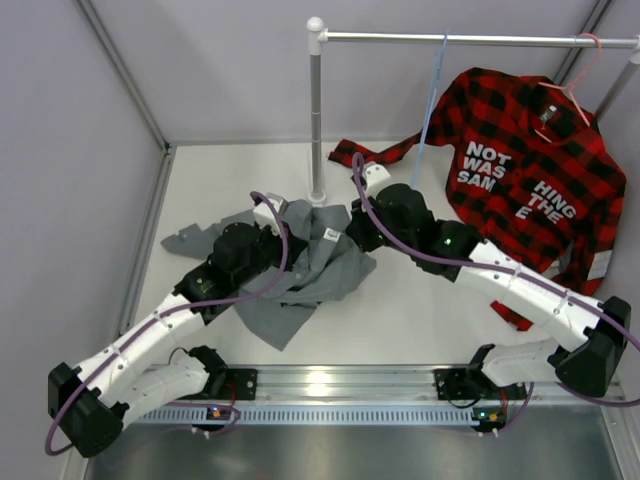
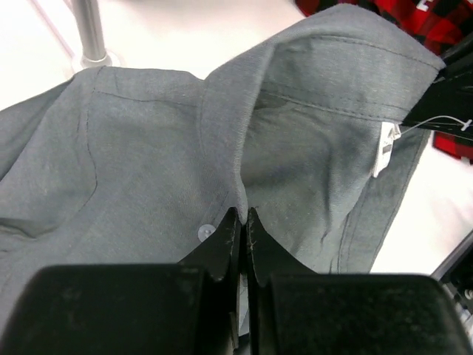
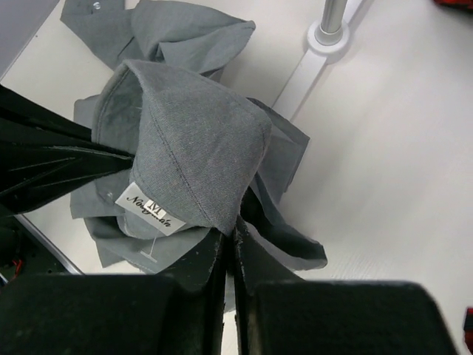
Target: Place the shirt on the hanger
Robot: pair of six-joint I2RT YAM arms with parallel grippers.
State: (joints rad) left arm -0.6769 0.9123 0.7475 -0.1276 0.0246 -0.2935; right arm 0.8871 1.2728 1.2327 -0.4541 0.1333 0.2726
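The grey-green shirt lies crumpled on the white table near the rack post. My left gripper is shut on the shirt's front edge by the collar, next to a button. My right gripper is shut on the collar's back, beside the size label. Both grippers meet at the collar in the top view. The light-blue hanger hangs from the rail by its hook, seen edge-on.
A rack post with a round foot stands just behind the shirt, carrying a horizontal rail. A red-and-black plaid shirt hangs on a pink hanger at the right. Grey walls enclose the table.
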